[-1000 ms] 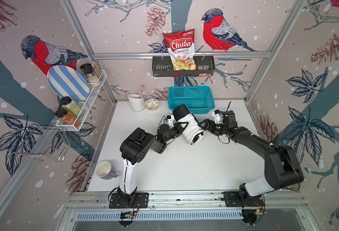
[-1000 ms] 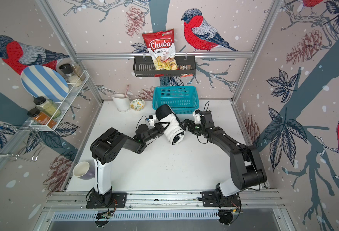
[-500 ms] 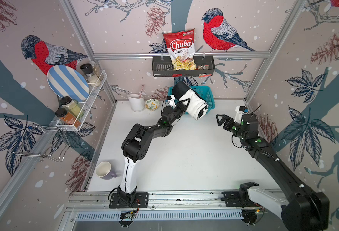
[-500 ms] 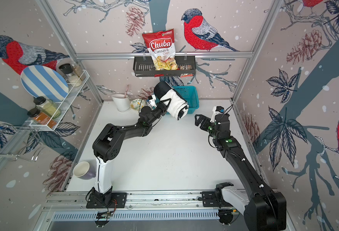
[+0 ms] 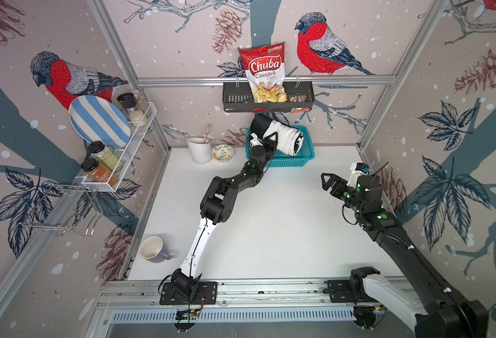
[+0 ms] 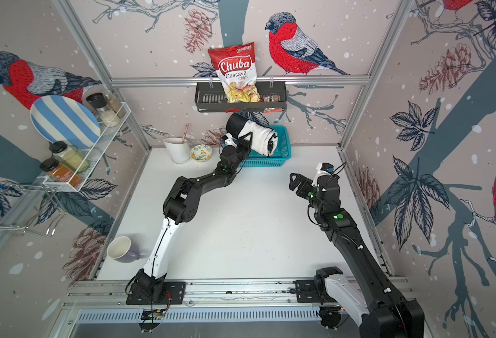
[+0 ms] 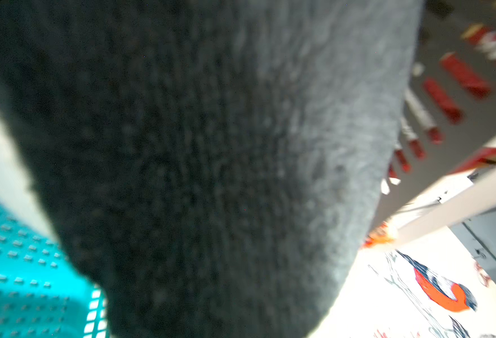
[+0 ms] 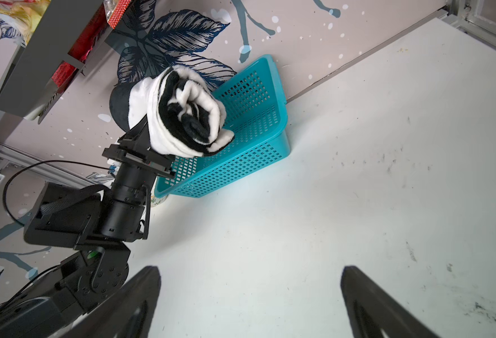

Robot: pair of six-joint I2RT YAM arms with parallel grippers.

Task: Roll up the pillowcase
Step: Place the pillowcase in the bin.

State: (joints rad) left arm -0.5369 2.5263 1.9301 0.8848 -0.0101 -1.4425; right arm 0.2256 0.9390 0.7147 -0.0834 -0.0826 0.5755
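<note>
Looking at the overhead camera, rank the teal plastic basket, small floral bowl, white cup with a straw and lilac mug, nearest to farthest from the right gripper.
From the right gripper:
1. Teal plastic basket, at the back wall.
2. Small floral bowl, beside the basket.
3. White cup, beyond the bowl.
4. Lilac mug, opposite front corner.

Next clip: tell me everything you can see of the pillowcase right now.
The pillowcase is plush black-and-white fabric wound into a thick roll, with spiral layers showing at one end. The left tool grips it partway along its length and holds it tilted over the teal basket. Whether it touches the basket cannot be told.
</note>
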